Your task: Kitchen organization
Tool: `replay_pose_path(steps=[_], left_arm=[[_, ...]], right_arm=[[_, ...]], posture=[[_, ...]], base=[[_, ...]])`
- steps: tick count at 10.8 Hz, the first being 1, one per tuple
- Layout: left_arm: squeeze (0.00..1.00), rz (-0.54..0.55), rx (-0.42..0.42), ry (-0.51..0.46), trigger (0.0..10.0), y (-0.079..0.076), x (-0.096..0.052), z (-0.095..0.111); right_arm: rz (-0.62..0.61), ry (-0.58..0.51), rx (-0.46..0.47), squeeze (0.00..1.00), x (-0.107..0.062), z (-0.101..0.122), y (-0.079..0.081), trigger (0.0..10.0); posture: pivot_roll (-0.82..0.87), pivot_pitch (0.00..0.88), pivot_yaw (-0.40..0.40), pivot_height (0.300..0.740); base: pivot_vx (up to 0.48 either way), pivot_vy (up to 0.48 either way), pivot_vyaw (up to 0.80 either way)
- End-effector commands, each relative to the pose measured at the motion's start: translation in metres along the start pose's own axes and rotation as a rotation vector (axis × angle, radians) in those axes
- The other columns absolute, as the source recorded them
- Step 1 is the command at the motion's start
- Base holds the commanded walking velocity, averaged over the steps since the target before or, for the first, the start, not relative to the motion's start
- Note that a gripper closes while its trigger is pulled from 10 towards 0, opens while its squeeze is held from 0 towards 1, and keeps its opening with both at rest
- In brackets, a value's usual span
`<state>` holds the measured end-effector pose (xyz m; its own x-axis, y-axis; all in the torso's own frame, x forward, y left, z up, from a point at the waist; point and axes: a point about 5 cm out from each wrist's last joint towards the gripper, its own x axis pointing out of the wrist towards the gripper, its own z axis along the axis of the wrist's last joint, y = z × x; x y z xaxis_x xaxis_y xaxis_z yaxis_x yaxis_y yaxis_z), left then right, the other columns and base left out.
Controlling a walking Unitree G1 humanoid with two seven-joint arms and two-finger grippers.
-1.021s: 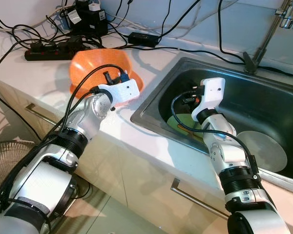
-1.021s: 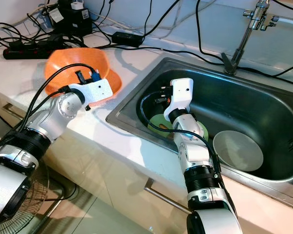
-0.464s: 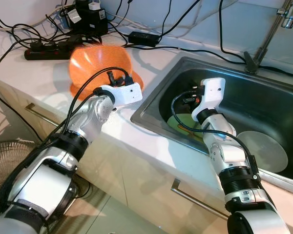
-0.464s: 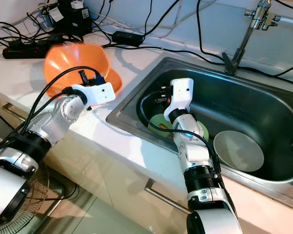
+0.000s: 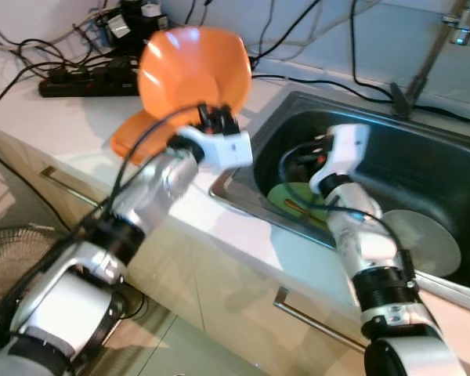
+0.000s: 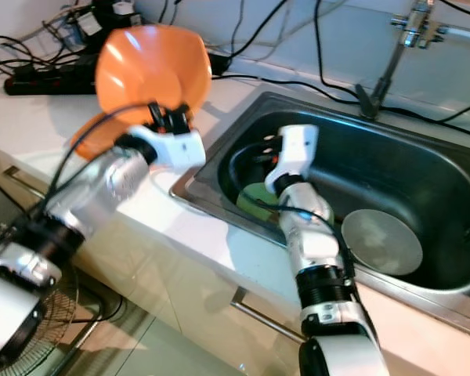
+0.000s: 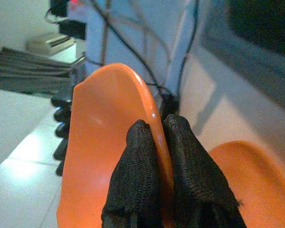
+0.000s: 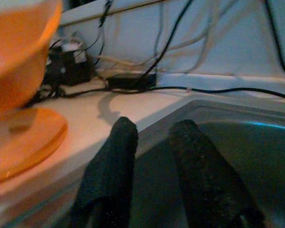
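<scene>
- Left eye view: my left pincer (image 5: pixel 219 119) holds the orange bowl (image 5: pixel 189 66) tilted above the surface (image 5: pixel 39 117), beside the sink (image 5: pixel 423 157). An orange plate (image 5: pixel 133 137) sits on the surface beneath it.
- Right eye view: my right pincer (image 6: pixel 268 153) hangs over the sink above the green plate (image 6: pixel 254 194), with a grey plate (image 6: pixel 381 241) nearby.
- Left wrist view: my fingers (image 7: pixel 140 175) are clamped on the bowl's thin rim. I judge so narrow a grip could let the bowl swing or slip loose.
- Right wrist view: my fingers (image 8: pixel 115 156) stand apart, holding nothing. Cables (image 8: pixel 180 88) lie close behind and could snag.
</scene>
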<state>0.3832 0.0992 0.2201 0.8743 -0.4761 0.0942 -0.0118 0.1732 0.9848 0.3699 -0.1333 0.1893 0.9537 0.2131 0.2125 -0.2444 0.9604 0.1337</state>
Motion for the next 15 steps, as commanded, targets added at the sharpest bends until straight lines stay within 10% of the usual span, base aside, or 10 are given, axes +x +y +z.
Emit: replay_pose_path(steps=[1, 4, 5, 15], left_arm=[[0.00, 0.021, 0.012, -0.039, 10.0, 0.005, 0.000, 0.007], [0.00, -0.030, -0.013, -0.095, 10.0, -0.011, -0.003, 0.021], [0.00, -0.046, -0.014, -0.125, 10.0, -0.015, -0.003, 0.027], [0.00, -0.035, -0.011, -0.321, 10.0, -0.013, -0.006, 0.063]], right_arm=[[0.007, -0.047, 0.012, 1.00, 0.005, 0.017, 0.000, 10.0], [0.042, -0.074, 0.208, 1.00, 0.010, 0.041, -0.001, 10.0], [0.090, -0.061, 0.248, 0.00, 0.011, 0.044, 0.005, 10.0], [0.166, 0.052, 0.263, 0.00, 0.008, 0.034, 0.018, 10.0]], posture=[[0.16, 0.037, 0.012, 0.740], [0.15, 0.029, 0.015, 0.740], [0.15, 0.027, 0.015, 0.740], [0.16, 0.053, 0.009, 0.740]], base=[[0.000, 0.000, 0.00], [0.000, 0.000, 0.00], [0.000, 0.000, 0.00], [0.000, 0.000, 0.00]])
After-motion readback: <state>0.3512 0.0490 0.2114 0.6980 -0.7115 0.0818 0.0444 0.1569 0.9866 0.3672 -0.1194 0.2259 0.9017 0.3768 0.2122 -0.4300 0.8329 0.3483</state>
